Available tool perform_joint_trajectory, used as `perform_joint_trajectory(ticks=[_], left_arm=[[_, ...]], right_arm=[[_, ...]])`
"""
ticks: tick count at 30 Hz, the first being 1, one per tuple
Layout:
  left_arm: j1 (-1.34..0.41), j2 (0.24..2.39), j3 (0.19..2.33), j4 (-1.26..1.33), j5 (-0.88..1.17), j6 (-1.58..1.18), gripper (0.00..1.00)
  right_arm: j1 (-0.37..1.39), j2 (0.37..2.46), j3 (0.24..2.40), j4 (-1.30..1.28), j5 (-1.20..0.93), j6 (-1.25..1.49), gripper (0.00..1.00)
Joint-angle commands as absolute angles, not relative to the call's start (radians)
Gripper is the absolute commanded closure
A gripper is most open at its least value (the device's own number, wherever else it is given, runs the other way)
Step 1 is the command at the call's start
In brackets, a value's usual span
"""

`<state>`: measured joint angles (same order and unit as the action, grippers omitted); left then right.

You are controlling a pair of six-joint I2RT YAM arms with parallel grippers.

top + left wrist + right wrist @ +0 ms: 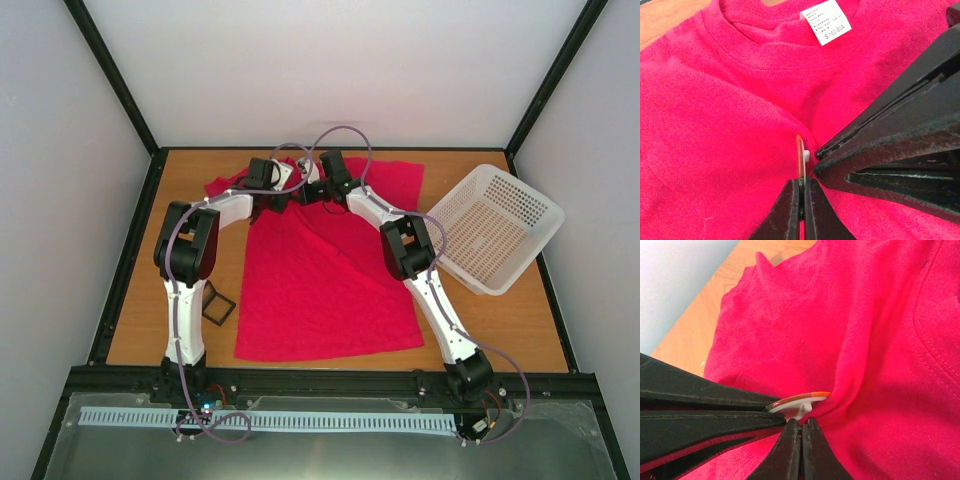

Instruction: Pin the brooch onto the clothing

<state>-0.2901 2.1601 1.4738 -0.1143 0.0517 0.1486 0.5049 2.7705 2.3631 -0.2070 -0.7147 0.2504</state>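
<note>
Left gripper (801,184) pinches the brooch (800,154), right gripper (801,424) pressed shut beside it. We could tug it off the shirt (715,150).

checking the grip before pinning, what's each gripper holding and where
left gripper pinches the brooch by its disc edge; right gripper is shut beside its white back, hold unclear

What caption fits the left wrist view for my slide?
Shut left gripper holds the brooch edge-on against the red T-shirt below its neck label, right gripper alongside.
</note>
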Motion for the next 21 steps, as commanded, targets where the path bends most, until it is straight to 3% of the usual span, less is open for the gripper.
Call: perform_joint_trajectory(ticks=[1, 21], left_arm=[[-0.310, 2.140, 1.513, -0.177, 0.130, 0.133, 0.99], [-0.309, 2.117, 1.585, -0.138, 0.165, 0.083, 0.99]], right_arm=[[0.518, 2.787, 2.395, -0.213, -0.714, 0.232, 0.97], [0.522, 2.796, 2.414, -0.229, -0.699, 0.231, 0.97]])
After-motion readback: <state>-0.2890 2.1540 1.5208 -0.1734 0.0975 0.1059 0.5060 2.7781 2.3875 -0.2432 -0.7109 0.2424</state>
